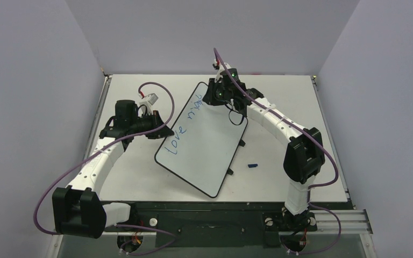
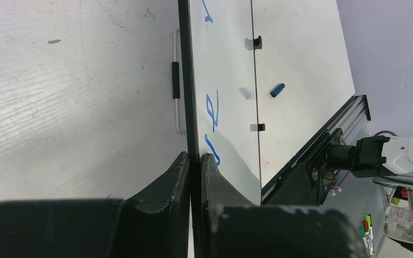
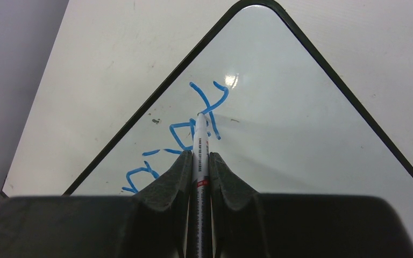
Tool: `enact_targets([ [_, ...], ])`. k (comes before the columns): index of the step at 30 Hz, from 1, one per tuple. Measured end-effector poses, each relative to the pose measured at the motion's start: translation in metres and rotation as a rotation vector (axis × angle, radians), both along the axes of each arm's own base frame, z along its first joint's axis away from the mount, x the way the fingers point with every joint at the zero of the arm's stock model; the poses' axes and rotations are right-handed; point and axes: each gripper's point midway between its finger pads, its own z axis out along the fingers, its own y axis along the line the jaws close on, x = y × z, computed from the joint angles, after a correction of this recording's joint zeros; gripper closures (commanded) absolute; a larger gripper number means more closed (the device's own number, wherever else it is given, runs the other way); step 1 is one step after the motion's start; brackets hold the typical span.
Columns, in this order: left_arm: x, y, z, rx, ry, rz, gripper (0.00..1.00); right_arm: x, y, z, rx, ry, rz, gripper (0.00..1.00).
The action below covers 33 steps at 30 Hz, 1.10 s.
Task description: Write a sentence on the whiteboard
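Glossy white whiteboard [image 1: 211,148] (black-rimmed), blue sentence [image 1: 175,137], white marker [image 3: 200,144], blue cap [image 1: 253,165].

The white table [image 1: 134,172] is carrying the whiteboard [image 1: 204,145], which is held tilted up across its middle, corners reaching toward the far and near edges. A small blue cap [image 1: 253,165] is lying on the table just right of it.

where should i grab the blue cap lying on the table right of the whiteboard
Pinch the blue cap across its middle, coming straight down from above, fingers either side of its length. It lies on its side on the table, apart from the whiteboard, so probably nothing crowds it.
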Motion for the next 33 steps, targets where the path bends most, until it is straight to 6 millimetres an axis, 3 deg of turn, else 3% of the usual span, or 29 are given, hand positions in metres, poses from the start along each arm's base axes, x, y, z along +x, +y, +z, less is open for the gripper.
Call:
enact_targets([
  [24,0.001,0.001,-0.001,0.007,-0.001,0.006,1.0,0.007,-0.027,-0.019,-0.031,0.022,-0.038,1.0],
  [33,0.0,-0.002,0.002,0.002,-0.014,-0.003,1.0,0.005,-0.035,-0.011,-0.042,0.016,-0.055,1.0],
])
